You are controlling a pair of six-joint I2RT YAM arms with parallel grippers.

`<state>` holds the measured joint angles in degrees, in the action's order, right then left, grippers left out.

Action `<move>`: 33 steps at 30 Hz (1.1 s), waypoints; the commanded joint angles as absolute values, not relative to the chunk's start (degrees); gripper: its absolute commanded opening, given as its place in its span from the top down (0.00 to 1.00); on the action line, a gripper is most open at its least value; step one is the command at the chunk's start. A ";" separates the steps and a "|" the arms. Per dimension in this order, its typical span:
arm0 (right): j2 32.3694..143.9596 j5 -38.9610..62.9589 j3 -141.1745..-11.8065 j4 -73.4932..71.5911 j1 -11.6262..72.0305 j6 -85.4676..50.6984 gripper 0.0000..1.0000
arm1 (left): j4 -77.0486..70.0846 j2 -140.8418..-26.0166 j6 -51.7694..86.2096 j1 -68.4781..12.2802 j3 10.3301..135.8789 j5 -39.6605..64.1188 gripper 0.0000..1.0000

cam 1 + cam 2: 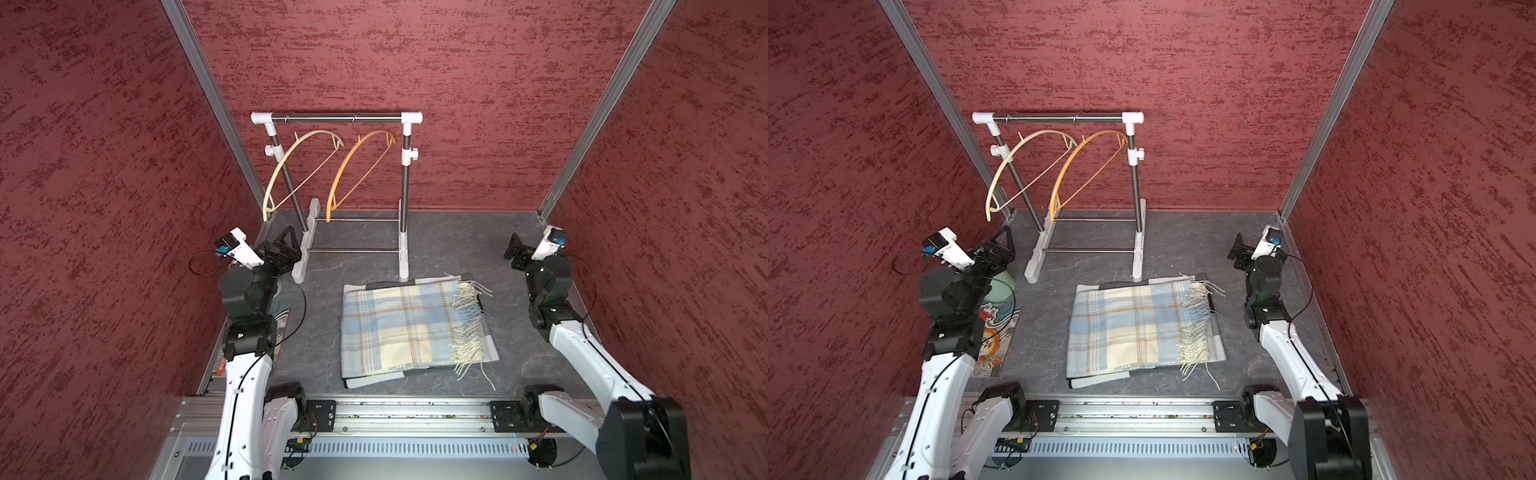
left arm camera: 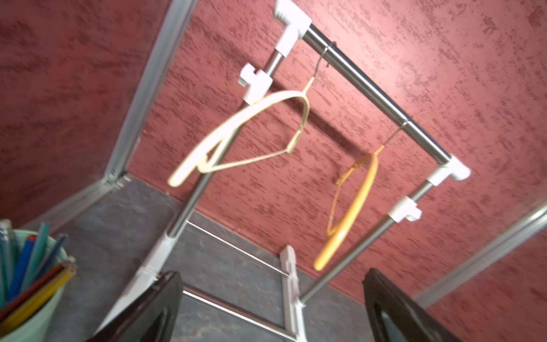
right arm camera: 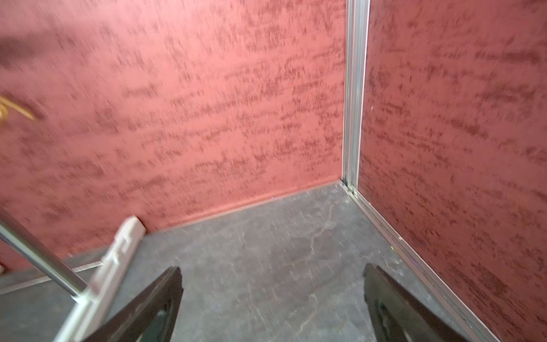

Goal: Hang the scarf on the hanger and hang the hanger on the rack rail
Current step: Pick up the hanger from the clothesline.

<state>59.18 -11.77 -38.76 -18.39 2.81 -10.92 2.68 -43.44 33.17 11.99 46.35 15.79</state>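
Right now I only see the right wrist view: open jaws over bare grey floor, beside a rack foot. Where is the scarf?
Observer: The scarf lies folded flat on the table, in front of the rack, and nothing is holding it.
Operator: How many hangers are on that rack?
Observer: Two hang from the rail, both bare: a cream hanger toward the robot's left and an orange hanger toward its right.
Operator: Where is the other gripper?
Observer: The left gripper is open and empty near the rack's left foot, pointing at the hangers.
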 commanded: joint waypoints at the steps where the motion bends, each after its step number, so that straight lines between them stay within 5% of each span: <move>1: 59.22 -1.83 -46.22 3.29 2.68 -16.87 0.02 | 25.77 -48.78 33.50 12.78 60.41 27.67 0.06; 10: 62.80 18.59 -58.26 22.49 2.92 -19.78 0.02 | 52.15 -79.16 14.39 3.30 104.32 30.61 0.14; 16: 66.29 14.78 -64.23 32.58 4.60 -15.48 0.02 | 63.94 -99.99 5.44 -2.67 128.30 29.84 0.15; 24: 66.87 16.18 -64.89 33.59 5.67 -15.64 0.02 | 71.17 -112.78 1.86 -5.63 146.16 22.45 0.23; 33: 67.54 18.69 -64.44 33.37 6.23 -15.84 0.08 | 69.47 -112.56 -1.27 -9.41 146.69 17.38 0.82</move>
<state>67.35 16.95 -63.18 32.93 5.72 -16.05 69.52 -113.84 0.75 -8.14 145.73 20.40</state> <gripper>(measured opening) 0.923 0.191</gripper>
